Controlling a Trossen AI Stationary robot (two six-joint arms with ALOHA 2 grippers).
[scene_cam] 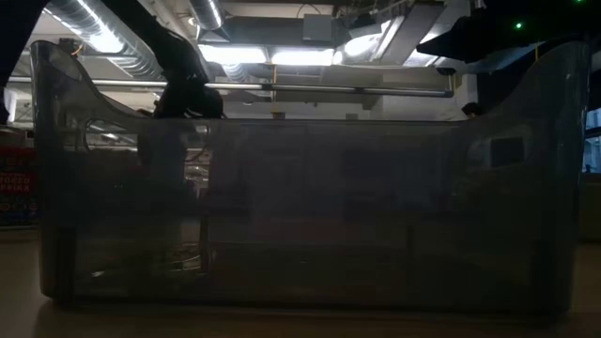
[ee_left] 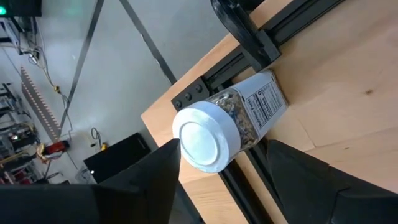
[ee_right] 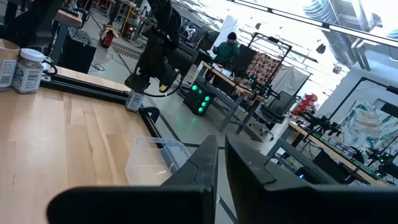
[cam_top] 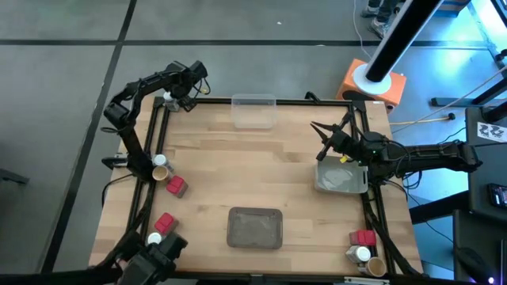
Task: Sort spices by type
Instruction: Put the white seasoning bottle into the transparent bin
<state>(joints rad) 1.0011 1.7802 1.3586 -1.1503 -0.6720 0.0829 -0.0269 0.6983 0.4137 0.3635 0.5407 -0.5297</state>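
Note:
A white-capped spice jar [ee_left: 214,127] stands upright on its base at the table's far left corner [cam_top: 169,99], by the black frame rail. My left gripper [ee_left: 224,168] is open, slanting down over it, one finger on either side of the white cap. My right gripper [ee_right: 221,155] is shut and empty, held level above the grey tray [cam_top: 352,184] at the right. Other spices stand in groups: a tan-topped jar, a white-capped jar and a red pack [cam_top: 176,187] at the left edge, a red pack [cam_top: 164,223] near left, and a red pack and jars [cam_top: 363,247] near right. My left gripper has one finger [ee_left: 163,168] right beside the rim of the jar's white cap [ee_left: 180,143]; whether it touches there, I cannot tell. The other finger [ee_left: 298,177] stands apart from the jar. The jar rests on the table.
A clear plastic tray [cam_top: 253,111] sits at the far middle. A second grey tray [cam_top: 255,228] lies near the front middle and fills the low view. Black frame rails [cam_top: 150,150] border the table's sides. Bare wood spans the table's middle.

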